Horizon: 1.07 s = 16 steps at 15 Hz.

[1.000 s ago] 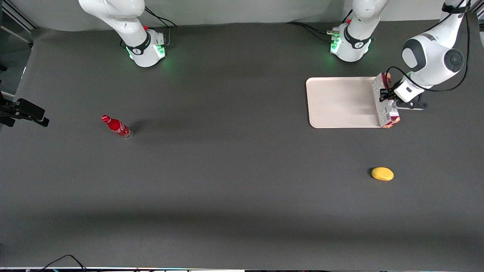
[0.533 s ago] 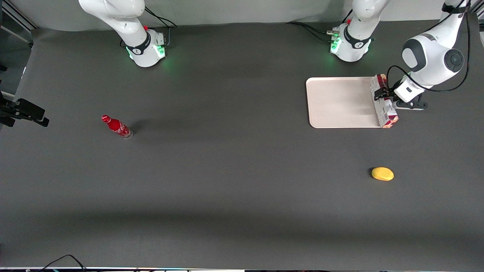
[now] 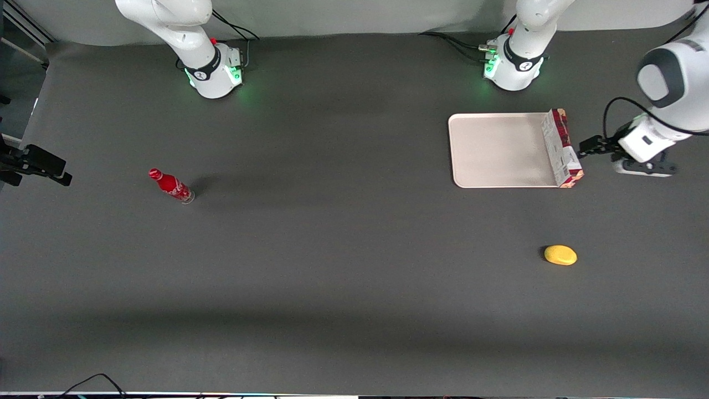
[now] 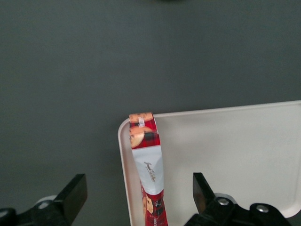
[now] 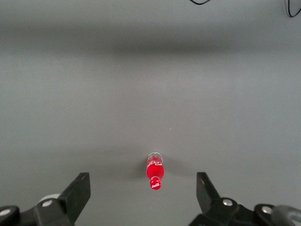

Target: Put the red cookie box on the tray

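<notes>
The red cookie box stands on its long narrow edge on the pale cream-pink tray, along the short rim at the working arm's end. My left gripper is open and empty. It hovers just off that rim, apart from the box, on the side toward the working arm's end of the table. In the left wrist view the box stands upright just inside the tray's rim, in line with the gap between the open fingers of the gripper.
A yellow oval object lies on the dark table nearer to the front camera than the tray. A red soda bottle stands toward the parked arm's end and shows in the right wrist view. The working arm's base stands near the tray's rim farthest from the camera.
The gripper was shut on the box at the tray's rim. It has opened and pulled back toward the working arm's end. The box stays standing on the tray.
</notes>
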Each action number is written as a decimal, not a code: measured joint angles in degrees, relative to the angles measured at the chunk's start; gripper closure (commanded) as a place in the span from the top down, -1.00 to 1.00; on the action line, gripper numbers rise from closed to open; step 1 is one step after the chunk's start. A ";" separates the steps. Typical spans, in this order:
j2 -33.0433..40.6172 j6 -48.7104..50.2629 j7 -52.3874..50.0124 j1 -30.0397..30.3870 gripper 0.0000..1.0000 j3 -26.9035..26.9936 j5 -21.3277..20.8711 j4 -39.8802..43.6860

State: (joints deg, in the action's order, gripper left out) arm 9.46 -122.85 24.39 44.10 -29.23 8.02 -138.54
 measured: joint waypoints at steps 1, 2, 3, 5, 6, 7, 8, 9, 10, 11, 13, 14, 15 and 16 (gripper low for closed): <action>0.02 2.68 -1.91 -0.41 1.00 -0.35 -1.58 4.06; -0.29 5.57 -3.69 -0.89 1.00 -0.85 -3.08 8.73; -1.12 8.28 -4.65 -1.18 1.00 -1.31 -3.73 13.16; -4.91 13.87 -5.27 -1.80 1.00 -1.66 -5.35 22.82; -7.45 16.22 -5.94 -2.29 1.00 -1.66 -7.16 27.67; -9.90 18.38 -7.45 -2.90 1.00 -1.65 -8.89 32.06; -11.95 20.42 -9.27 -3.62 1.00 -1.61 -9.90 35.46; -13.36 22.20 -10.56 -4.90 1.00 -1.36 -10.19 37.59; -14.14 23.74 -12.31 -7.96 1.00 0.39 -10.32 38.77; -14.36 25.25 -14.23 -13.76 1.00 5.02 -10.45 39.47; -14.34 28.19 -16.34 -27.36 1.00 17.10 -10.55 41.42; -14.33 29.12 -16.77 -32.73 1.00 21.82 -10.65 42.46; -14.33 29.69 -17.25 -36.15 1.00 24.41 -10.85 43.34; -14.32 30.15 -17.87 -37.74 1.00 25.03 -11.34 43.99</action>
State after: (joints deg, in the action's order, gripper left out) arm -4.85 -92.70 6.53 6.37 -4.20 -3.32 -94.54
